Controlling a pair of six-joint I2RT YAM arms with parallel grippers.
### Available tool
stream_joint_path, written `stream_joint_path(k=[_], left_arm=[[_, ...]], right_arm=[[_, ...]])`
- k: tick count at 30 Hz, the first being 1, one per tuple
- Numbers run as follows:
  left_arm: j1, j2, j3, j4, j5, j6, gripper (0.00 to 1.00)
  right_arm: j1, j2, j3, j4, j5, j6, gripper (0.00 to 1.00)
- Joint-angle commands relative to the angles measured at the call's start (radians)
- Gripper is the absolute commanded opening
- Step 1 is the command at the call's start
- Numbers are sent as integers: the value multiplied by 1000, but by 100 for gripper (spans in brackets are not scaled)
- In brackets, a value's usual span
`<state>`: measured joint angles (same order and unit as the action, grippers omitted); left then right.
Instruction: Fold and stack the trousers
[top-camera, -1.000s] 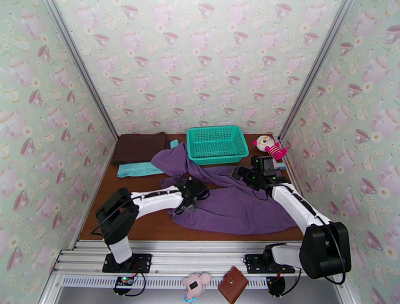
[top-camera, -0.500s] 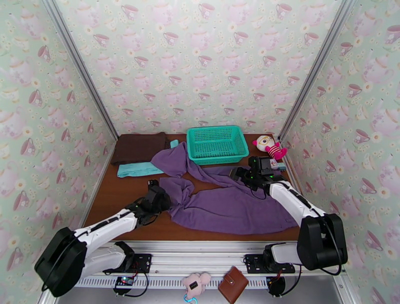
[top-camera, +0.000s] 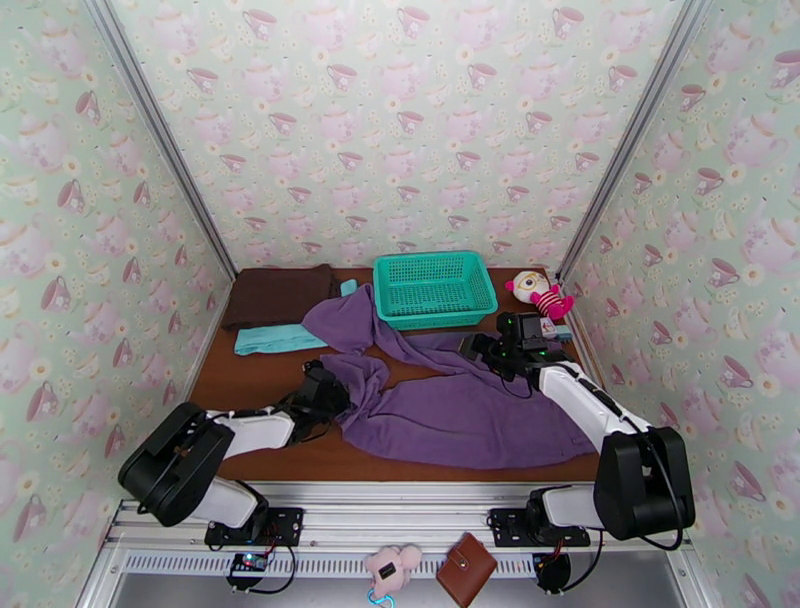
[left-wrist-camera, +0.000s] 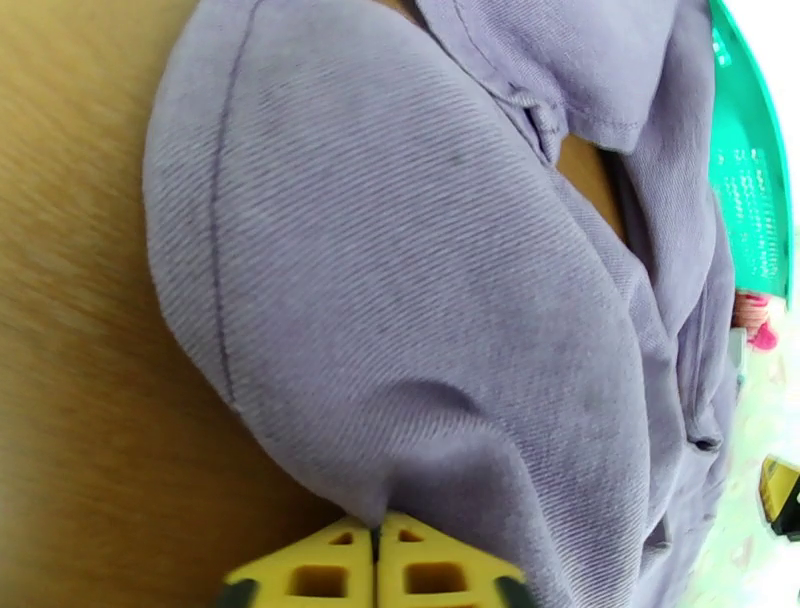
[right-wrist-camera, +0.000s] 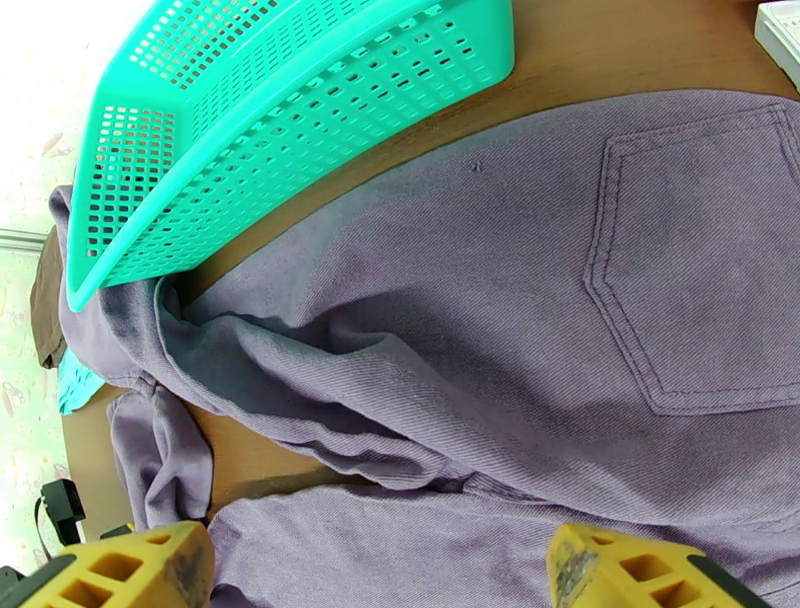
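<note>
The purple trousers (top-camera: 460, 410) lie spread across the brown table (top-camera: 250, 385), one leg running up to the left past the teal basket. My left gripper (top-camera: 330, 390) sits low at the left end of a bunched leg. In the left wrist view its yellow fingertips (left-wrist-camera: 330, 570) are pressed together, shut on the edge of the trousers (left-wrist-camera: 400, 250). My right gripper (top-camera: 475, 350) hovers over the waist end near the basket. In the right wrist view it (right-wrist-camera: 375, 570) stands wide open above the trousers (right-wrist-camera: 450, 300), by a back pocket, holding nothing.
A teal mesh basket (top-camera: 430, 258) stands at the back centre, its corner on the trouser leg. A dark brown folded garment (top-camera: 275, 293) and a teal one (top-camera: 275, 340) lie back left. A plush doll (top-camera: 540, 292) sits back right. Walls close in on three sides.
My left gripper moved left off the middle of the trousers to the end of the bunched leg and shut on the fabric there. The right gripper barely moved and stayed open.
</note>
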<state>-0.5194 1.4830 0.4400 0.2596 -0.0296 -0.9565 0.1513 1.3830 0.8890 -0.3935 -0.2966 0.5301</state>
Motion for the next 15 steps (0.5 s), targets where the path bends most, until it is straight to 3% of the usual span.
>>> stream_joint_path(k=[1,4,8,12,15], left_arm=[[22,-58,3,-38,-3,7,0],[61,-194,68,-363,-97,124,0],[91,-293,260,-861,-326,251,0],[151,-204,499,-1239,-428,339,0],[138,-91,642,-1386,-522,380,0]], right_arm=[[7,11,2,12,-16,-1,91],[6,8,8,0,-8,-16,91],[6,8,10,4,-8,-31,92],[7,25,5,31,-37,-30,91],[7,44,4,48,-51,-26,91]])
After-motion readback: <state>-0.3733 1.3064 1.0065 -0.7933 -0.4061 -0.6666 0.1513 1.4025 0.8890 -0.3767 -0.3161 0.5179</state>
